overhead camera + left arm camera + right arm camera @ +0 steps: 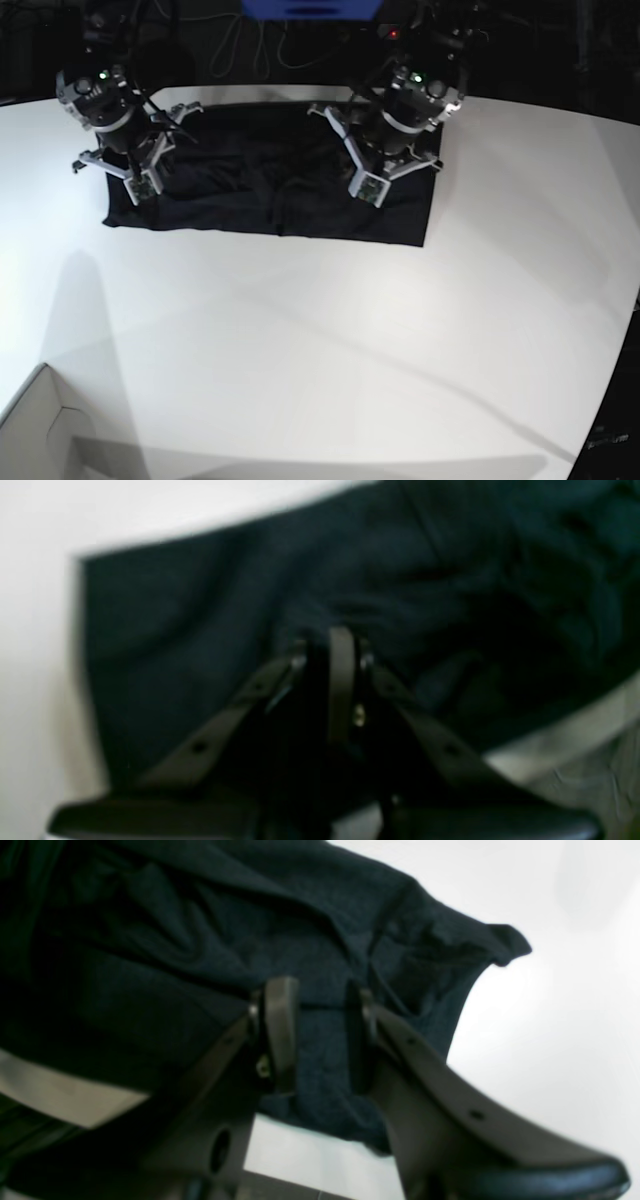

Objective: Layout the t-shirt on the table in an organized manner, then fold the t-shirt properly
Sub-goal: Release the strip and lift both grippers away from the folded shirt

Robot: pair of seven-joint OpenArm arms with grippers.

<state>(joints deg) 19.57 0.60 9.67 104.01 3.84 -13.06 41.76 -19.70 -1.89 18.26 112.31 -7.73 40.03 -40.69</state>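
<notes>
A large plain black t-shirt of soft thin fabric [270,185] lies spread as a wide dark band along the far side of a large smooth white table [330,340]. It is still creased through its middle, and its near edge runs fairly straight across the table.

The left gripper [334,645] is moving well above one end of the shirt. Its jaws are drawn almost together, with dark cloth directly ahead of and beneath the tips. The blurred wrist view does not show whether any fabric is pinched between them, so whether they hold the shirt cannot be told.

The right gripper [320,1007] sits over the other end, near a short sleeve [480,945] that lies beyond the jaws and off to one side. These jaws stand apart, with nothing in the gap between them and the fabric lying well below.

The step in hand looks like taking hold of both ends of the shirt, to stretch it flat or to begin a fold. To do it well, each pair of jaws should likely close on a hem or seam, not on a loose wrinkle, and gather the thin layers fully. Both arms would then best lift and pull evenly, so that the middle creases draw out rather than bunch.
</notes>
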